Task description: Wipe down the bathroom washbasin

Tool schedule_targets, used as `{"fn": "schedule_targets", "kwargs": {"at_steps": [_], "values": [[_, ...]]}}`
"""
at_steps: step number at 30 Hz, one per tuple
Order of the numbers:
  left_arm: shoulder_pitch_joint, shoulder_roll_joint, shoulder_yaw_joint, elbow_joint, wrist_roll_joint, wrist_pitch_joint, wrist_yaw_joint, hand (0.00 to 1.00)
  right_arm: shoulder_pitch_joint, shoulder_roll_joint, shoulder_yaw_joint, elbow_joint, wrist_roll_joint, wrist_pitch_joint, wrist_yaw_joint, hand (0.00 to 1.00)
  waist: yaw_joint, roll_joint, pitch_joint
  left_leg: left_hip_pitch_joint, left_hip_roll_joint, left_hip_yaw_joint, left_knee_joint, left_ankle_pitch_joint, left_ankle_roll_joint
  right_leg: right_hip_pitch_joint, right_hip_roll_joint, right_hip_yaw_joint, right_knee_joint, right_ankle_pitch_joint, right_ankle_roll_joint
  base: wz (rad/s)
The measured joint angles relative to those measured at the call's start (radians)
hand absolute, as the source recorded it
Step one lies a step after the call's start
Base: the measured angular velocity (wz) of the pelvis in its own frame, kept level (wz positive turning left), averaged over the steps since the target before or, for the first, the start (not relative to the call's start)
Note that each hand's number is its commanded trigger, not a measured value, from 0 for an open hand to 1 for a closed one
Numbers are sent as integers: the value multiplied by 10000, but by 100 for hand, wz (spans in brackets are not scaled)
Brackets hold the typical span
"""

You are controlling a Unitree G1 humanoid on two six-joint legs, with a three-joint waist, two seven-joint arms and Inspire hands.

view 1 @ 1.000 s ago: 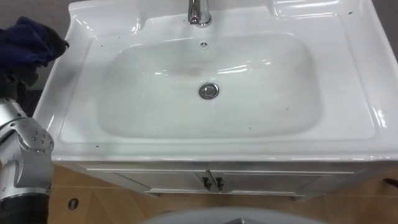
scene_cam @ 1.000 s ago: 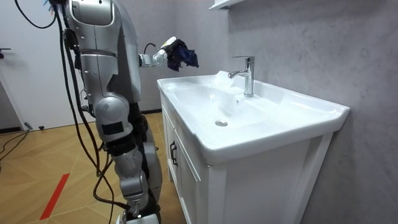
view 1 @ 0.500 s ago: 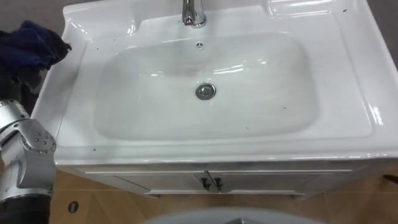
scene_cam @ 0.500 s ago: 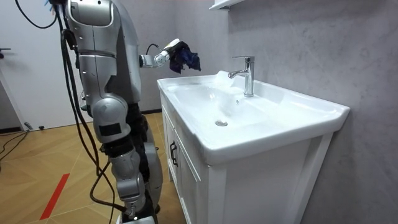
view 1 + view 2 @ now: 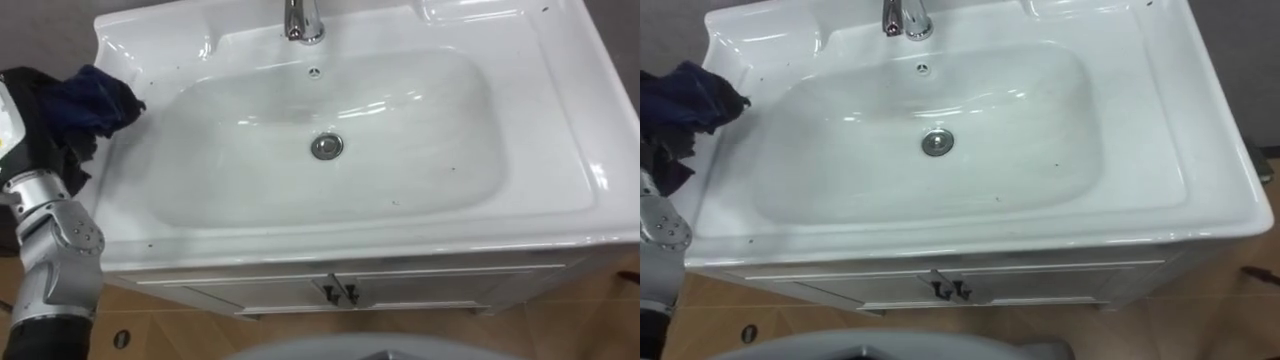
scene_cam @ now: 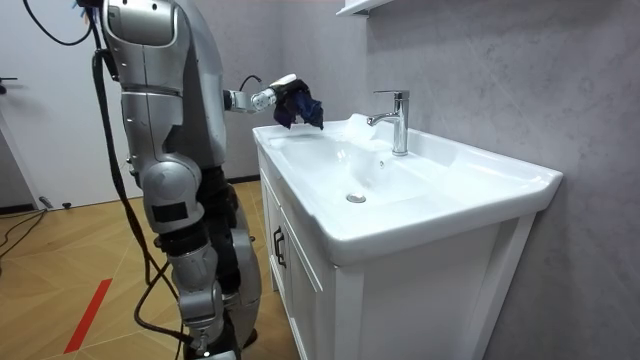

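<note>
moved in since a second ago: the left hand (image 5: 38, 135) and its dark blue cloth (image 5: 97, 98) were off to the side of the basin (image 5: 560, 120), now the cloth sits over the left rim, can't tell if it's touching. fingers are curled tight round the bunched cloth. further right, the drain (image 5: 326, 146) mid-bowl, faucet (image 5: 300, 20) at the back.

Basin (image 5: 560, 120): white ceramic, high gloss, smooth, with scattered dark specks. Tap (image 5: 300, 20) and drain (image 5: 326, 146): bright polished metal. Cloth (image 5: 92, 100): dark blue fabric, matt, soft, crumpled. Cabinet (image 5: 420, 290) fronts: smooth, white, low sheen. Floor (image 5: 170, 325): wood-patterned boards, slight sheen. Wall (image 6: 480, 80): grey, rough, matt, plaster-like.
</note>
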Motion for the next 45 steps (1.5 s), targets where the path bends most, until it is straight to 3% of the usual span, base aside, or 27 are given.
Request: {"fn": "schedule_targets", "kwargs": {"at_steps": [4,12,15,16,17,18,30,45], "values": [[0,-153,-1,433,292,149,-190,100,-30,0,0,-20,1,188,-46,0,12,14,-13,0,-11,0,-6,0,0,-2,-9,-3,-8,0,0,0],[14,-157,0,771,454,545,-442,100,-21,-2,-95,-151,2,317,-187,0,47,0,-17,-2,-21,0,-10,-1,0,-2,-21,7,-3,0,1,0],[94,-157,0,771,455,588,-442,100,-9,-4,-181,-168,3,362,-240,0,49,26,-81,8,-21,0,-10,0,0,4,-16,7,9,2,4,0],[154,-157,0,771,455,599,-442,81,-2,-4,-181,-168,3,378,-265,0,47,37,-121,20,-21,0,-11,0,0,13,-15,5,17,3,5,0],[199,-158,0,771,455,610,-443,17,-2,-4,-181,-168,4,385,-281,0,46,46,-138,36,-20,0,-12,0,0,24,-14,2,28,3,5,0],[208,-161,0,771,455,621,-444,0,-2,-4,-181,-168,5,385,-289,0,46,45,-137,41,-19,-1,-13,0,0,27,-14,0,34,3,5,0],[215,-228,6,644,450,654,-393,0,-19,30,-170,-113,6,353,-437,0,77,118,-65,114,-15,30,-11,0,6,39,-12,99,11,-2,32,-1],[206,-323,6,-429,426,59,73,0,-43,28,-170,45,-3,167,-411,0,19,50,-17,112,-93,-1,-112,0,6,20,-27,48,2,-21,70,0]]}}
